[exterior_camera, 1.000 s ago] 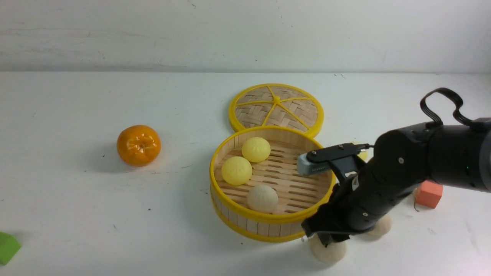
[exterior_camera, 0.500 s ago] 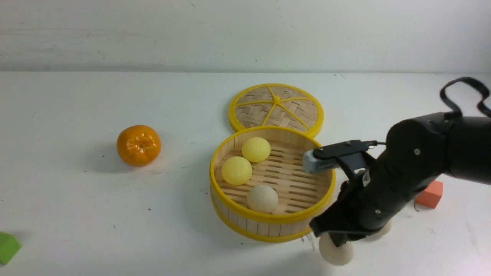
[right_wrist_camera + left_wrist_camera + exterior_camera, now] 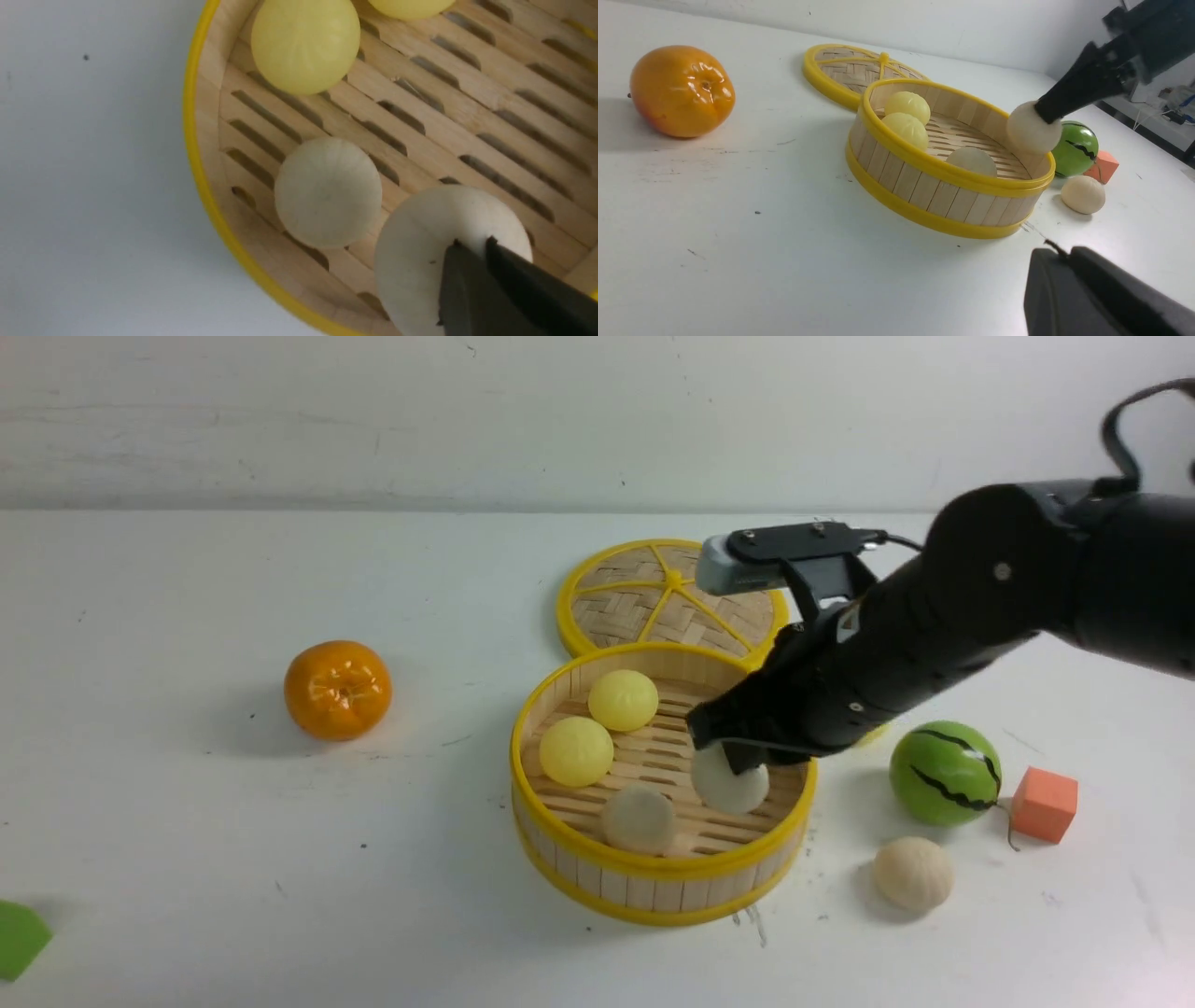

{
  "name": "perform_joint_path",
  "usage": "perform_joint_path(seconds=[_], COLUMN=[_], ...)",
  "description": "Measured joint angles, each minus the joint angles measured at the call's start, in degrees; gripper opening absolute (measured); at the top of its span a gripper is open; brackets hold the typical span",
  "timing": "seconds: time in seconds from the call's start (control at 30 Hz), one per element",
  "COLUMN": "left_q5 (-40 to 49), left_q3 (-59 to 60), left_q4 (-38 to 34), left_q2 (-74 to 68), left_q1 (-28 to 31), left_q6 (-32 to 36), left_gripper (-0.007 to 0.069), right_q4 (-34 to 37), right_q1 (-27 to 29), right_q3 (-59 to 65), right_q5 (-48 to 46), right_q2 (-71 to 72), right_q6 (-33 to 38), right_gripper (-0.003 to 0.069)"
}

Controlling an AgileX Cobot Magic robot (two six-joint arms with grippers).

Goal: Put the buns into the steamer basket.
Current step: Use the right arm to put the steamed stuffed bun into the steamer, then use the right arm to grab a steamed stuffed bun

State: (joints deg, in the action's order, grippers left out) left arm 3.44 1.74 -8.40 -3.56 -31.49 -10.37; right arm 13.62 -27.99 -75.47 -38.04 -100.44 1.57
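R jaws: bun (image 3: 733, 790), prob. over basket (image 3: 653, 872).

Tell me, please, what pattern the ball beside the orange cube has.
The round ball is green with wavy black stripes; front view.

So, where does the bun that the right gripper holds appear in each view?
Front view: held bun under the right gripper, over the steamer basket, on its right side.
Left wrist view: held bun above the basket's rim, near the watermelon ball.
Right wrist view: held bun at the black fingertips.
Shared landmark: beige bun lying beside it.
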Motion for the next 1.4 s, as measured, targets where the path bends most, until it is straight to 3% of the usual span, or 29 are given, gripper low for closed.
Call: perform_joint_path(seconds=[0.37,0.57,0.63,0.67,0.7,0.77,0.87,1.0,1.2,1.4], left_q5=[0.00,0.00,0.00,0.00,0.00,0.00,0.00,0.00,0.00,0.00], left_q3=[0.00,0.00,0.00,0.00,0.00,0.00,0.00,0.00,0.00,0.00], left_q4=[0.00,0.00,0.00,0.00,0.00,0.00,0.00,0.00,0.00,0.00], left_q2=[0.00,0.00,0.00,0.00,0.00,0.00,0.00,0.00,0.06,0.06], left_q1=[0.00,0.00,0.00,0.00,0.00,0.00,0.00,0.00,0.00,0.00], left_q6=[0.00,0.00,0.00,0.00,0.00,0.00,0.00,0.00,0.00,0.00], left_gripper=[0.0035,0.0039,0.0039,0.0039,0.0039,0.0040,0.0046,0.0050,0.0060,0.0068], right_q4=[-3.30,-3.34,-3.53,-3.57,-4.64,-7.09,-13.62,-19.24,-17.21,-14.44], right_q1=[0.00,0.00,0.00,0.00,0.00,0.00,0.13,2.75,8.46,10.50], right_q3=[-3.30,-4.06,-5.14,-5.14,-6.12,-6.35,-4.29,3.58,9.20,9.20], right_q5=[-0.08,-0.48,-2.61,-2.92,-5.88,-9.65,-13.61,-14.65,-11.14,-6.90], right_q2=[-7.69,-7.71,-6.56,-6.38,-4.10,-0.95,3.96,6.26,3.71,1.50], right_q6=[-1.57,-3.94,-5.05,-5.10,-5.35,-5.89,-8.34,-14.74,-16.48,-15.54], right_gripper=[0.0050,0.0268,0.0360,0.0370,0.0434,0.0470,0.0467,0.0390,0.0294,0.0282])
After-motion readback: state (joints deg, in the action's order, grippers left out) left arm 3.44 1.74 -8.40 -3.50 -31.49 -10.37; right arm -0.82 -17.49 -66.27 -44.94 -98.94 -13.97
